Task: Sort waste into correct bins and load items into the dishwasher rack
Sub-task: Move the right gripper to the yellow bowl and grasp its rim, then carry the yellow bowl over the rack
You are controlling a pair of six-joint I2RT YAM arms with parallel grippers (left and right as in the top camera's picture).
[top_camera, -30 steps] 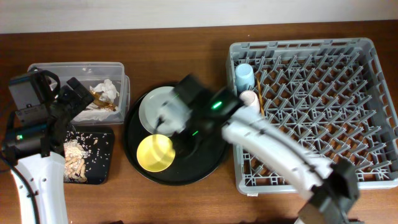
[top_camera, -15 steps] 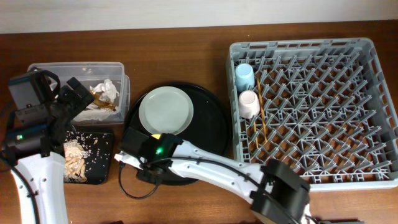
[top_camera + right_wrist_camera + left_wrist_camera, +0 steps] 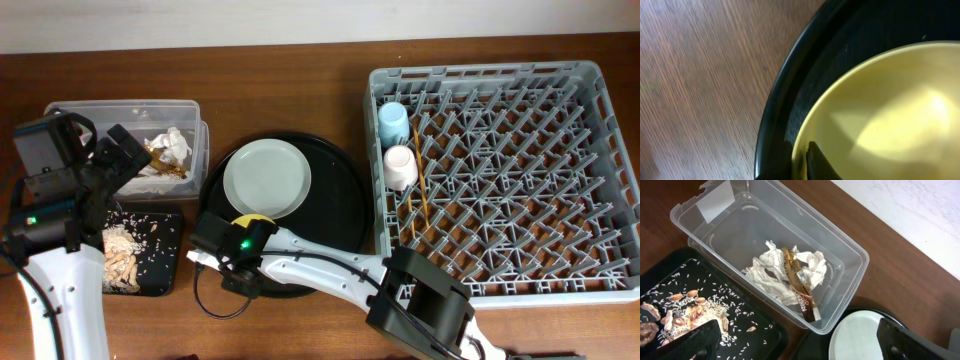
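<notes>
My right gripper (image 3: 238, 238) (image 3: 804, 156) is at the front left of the round tray, shut on the rim of the yellow bowl (image 3: 250, 217) (image 3: 880, 110). One finger is inside the bowl; the other is hidden. My left gripper (image 3: 118, 160) (image 3: 802, 341) is open and empty above the two bins. The clear box (image 3: 70, 112) (image 3: 740, 210) holds white tissues (image 3: 172, 145) (image 3: 770, 270) and the gold foil wrapper (image 3: 801, 286). The black rectangular tray (image 3: 172, 250) (image 3: 756, 326) holds food scraps (image 3: 122, 255) (image 3: 670, 311). The pale plate (image 3: 266, 178) (image 3: 860, 339) lies on the round tray.
The round black tray (image 3: 340, 200) (image 3: 776, 110) sits mid-table. The grey dishwasher rack (image 3: 520, 150) at right holds a blue cup (image 3: 392, 122), a pale pink cup (image 3: 401, 165) and chopsticks (image 3: 420, 195) along its left side. My right arm lies across the tray's front.
My right arm swung from over the plate to the tray's front left and dropped onto the yellow bowl, now covering most of it. The left arm has not moved.
</notes>
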